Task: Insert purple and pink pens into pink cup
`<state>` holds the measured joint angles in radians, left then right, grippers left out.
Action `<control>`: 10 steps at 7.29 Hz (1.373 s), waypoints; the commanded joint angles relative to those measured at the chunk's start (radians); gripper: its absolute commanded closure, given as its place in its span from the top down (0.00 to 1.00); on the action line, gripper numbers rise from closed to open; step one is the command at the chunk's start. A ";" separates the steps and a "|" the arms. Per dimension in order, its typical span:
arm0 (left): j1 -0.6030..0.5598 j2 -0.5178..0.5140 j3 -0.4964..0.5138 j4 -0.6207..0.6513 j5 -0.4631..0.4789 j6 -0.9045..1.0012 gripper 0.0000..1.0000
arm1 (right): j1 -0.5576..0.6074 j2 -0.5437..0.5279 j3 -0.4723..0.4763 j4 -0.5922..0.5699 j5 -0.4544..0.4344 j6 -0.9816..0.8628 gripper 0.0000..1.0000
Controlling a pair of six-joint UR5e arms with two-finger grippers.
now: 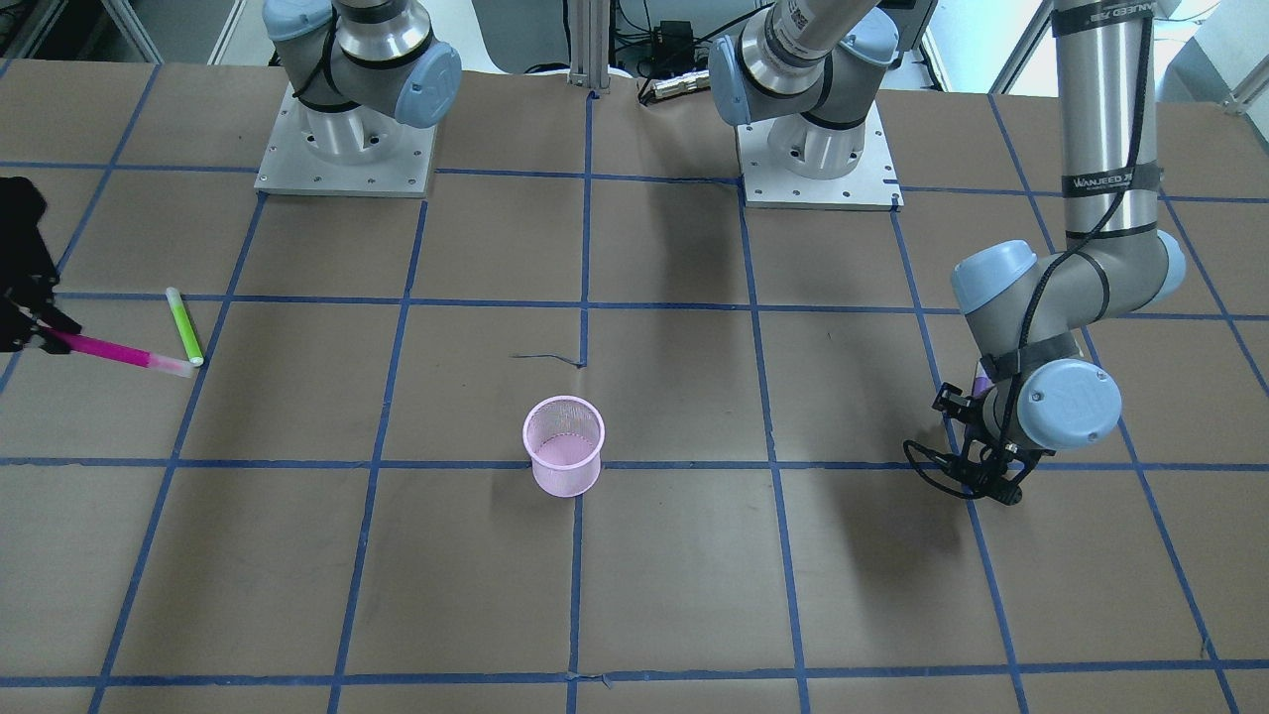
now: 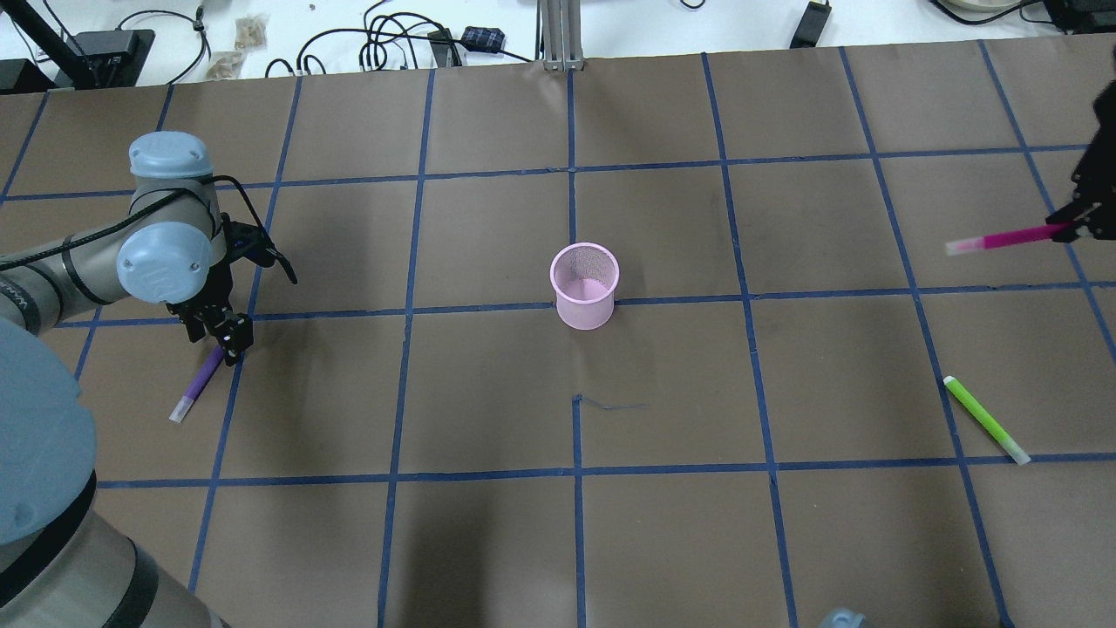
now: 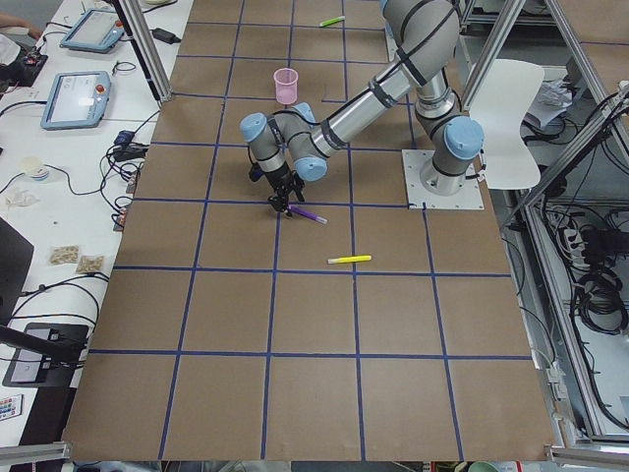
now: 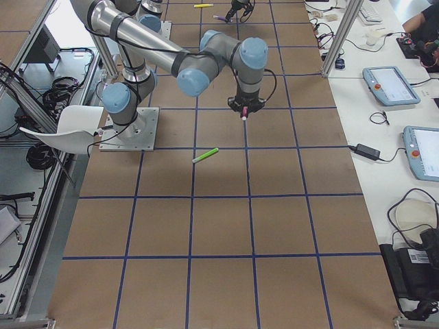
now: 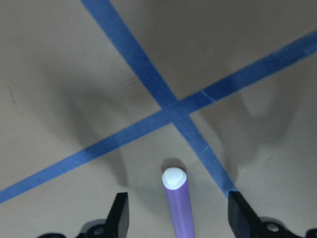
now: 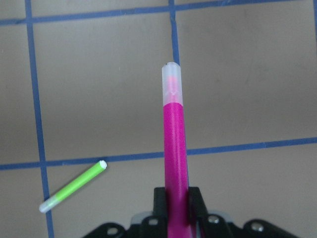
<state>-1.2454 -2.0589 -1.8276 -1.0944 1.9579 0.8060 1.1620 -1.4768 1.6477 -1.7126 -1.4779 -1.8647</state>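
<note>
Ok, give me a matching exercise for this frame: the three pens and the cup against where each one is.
Things:
1. pink pen
2. purple pen
3. green pen
4. pink cup

States:
A. upright and empty, mid-table
B. on the table, between the fingers of the open left gripper
C. clamped in the right gripper, lifted off the table
D. lying loose on the table, no gripper at it

Pairs: 1-C, 2-B, 3-D, 4-A
</note>
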 commanded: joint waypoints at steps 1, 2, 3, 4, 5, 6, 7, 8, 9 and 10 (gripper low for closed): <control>0.001 -0.001 0.001 0.008 0.001 -0.007 0.71 | 0.322 0.065 -0.068 -0.008 -0.103 0.409 0.00; 0.001 -0.001 0.001 0.008 0.001 -0.011 0.63 | 0.434 0.111 -0.072 -0.057 -0.122 0.568 0.00; 0.001 0.000 0.001 0.013 0.001 -0.013 0.49 | 0.509 0.165 -0.097 -0.086 -0.131 0.658 0.00; 0.001 0.000 0.001 0.013 -0.001 -0.013 0.25 | 0.553 0.211 -0.153 -0.081 -0.131 0.709 0.00; 0.001 0.000 0.001 0.019 -0.001 -0.018 0.16 | 0.603 0.261 -0.199 -0.073 -0.134 0.783 0.00; 0.001 0.000 -0.001 0.019 -0.005 -0.024 0.11 | 0.657 0.292 -0.215 -0.070 -0.143 0.836 0.00; 0.001 0.000 -0.001 0.019 -0.008 -0.022 0.05 | 0.680 0.296 -0.223 -0.024 -0.178 0.887 0.00; 0.001 0.005 0.002 0.021 -0.008 -0.022 0.01 | 0.708 0.299 -0.224 0.008 -0.192 0.930 0.00; 0.001 0.011 0.013 0.030 -0.010 -0.021 0.01 | 0.737 0.305 -0.223 0.016 -0.235 0.949 0.00; 0.000 0.022 0.022 0.025 -0.008 -0.021 0.00 | 0.743 0.305 -0.223 0.036 -0.266 0.987 0.00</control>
<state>-1.2444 -2.0479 -1.8163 -1.0689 1.9493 0.7849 1.8851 -1.1751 1.4256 -1.7003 -1.7027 -0.9214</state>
